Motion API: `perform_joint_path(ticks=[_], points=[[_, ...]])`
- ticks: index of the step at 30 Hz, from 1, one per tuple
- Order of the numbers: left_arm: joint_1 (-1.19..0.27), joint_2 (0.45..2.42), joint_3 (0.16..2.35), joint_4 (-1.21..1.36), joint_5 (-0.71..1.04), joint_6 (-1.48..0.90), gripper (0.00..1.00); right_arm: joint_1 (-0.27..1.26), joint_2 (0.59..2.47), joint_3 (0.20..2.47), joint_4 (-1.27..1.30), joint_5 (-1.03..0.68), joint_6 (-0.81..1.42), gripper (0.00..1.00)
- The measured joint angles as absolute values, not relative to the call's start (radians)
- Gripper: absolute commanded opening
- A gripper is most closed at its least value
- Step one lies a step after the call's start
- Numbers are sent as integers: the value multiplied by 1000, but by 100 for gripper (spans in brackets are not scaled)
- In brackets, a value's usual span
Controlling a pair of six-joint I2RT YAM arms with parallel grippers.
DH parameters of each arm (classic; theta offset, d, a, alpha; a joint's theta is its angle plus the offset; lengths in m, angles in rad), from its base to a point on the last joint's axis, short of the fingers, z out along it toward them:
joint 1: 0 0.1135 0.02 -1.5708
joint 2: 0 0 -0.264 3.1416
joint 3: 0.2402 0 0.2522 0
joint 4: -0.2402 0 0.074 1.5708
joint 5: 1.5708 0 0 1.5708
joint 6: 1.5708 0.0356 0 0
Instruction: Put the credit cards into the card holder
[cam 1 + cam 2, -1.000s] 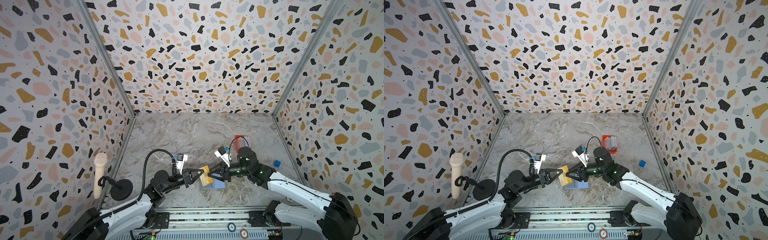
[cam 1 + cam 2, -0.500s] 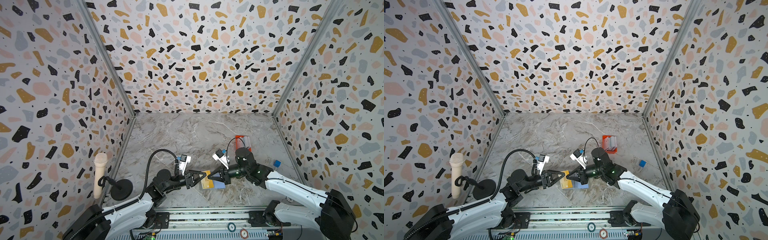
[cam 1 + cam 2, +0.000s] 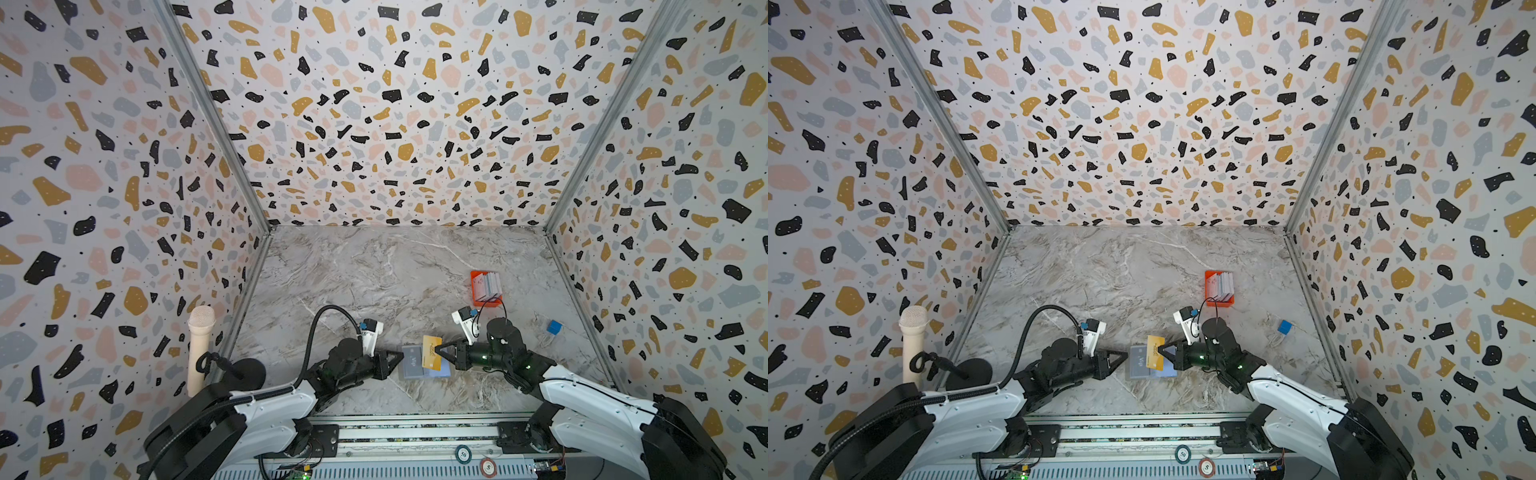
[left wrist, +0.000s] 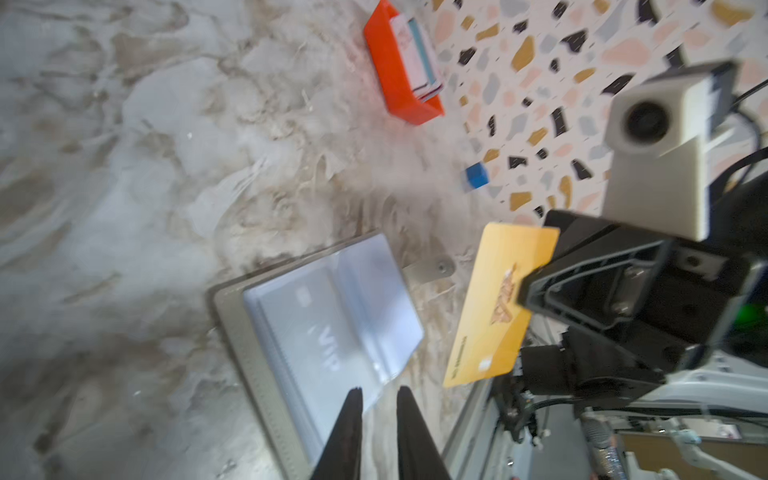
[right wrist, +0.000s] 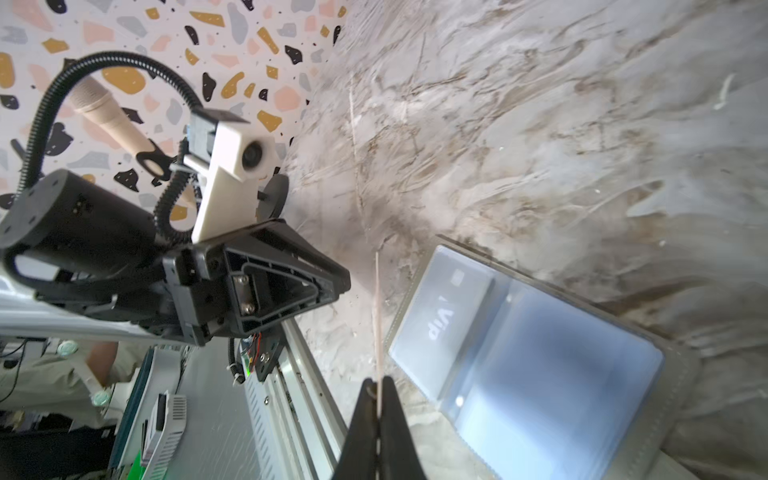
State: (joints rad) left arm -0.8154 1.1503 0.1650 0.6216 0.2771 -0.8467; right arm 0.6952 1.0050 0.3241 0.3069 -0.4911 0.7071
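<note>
The card holder [image 3: 415,370] [image 3: 1138,372] lies open on the table near the front, pale blue clear pockets up. A dark "Vip" card [image 4: 320,332] [image 5: 440,320] sits inside one pocket. My right gripper [image 3: 438,351] [image 5: 377,380] is shut on a yellow credit card [image 3: 431,353] [image 4: 494,307], held on edge above the holder's right half. My left gripper [image 3: 394,361] [image 4: 379,392] hovers at the holder's left edge, fingers a narrow gap apart, holding nothing. More credit cards [image 3: 486,286] stand in the orange tray [image 3: 478,302].
A blue cube [image 3: 554,327] lies near the right wall. A microphone on a round stand [image 3: 200,349] is at the front left. Two poker chips [image 3: 462,454] rest on the front rail. Patterned walls close in three sides.
The yellow card has passed from my left gripper to my right. The right gripper shut on it; the left let go and moved down.
</note>
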Motion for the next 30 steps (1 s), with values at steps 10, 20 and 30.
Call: perform_joint_path(ticks=[10, 20, 30], points=[[-857, 1298, 186, 658, 235, -841, 0, 686, 1121, 323, 386, -415, 713, 0], [-862, 1377, 212, 675, 213, -841, 0, 657, 1213, 323, 443, -414, 710, 0], [-862, 1405, 213, 674, 207, -841, 0, 652, 1272, 323, 494, -422, 710, 0]])
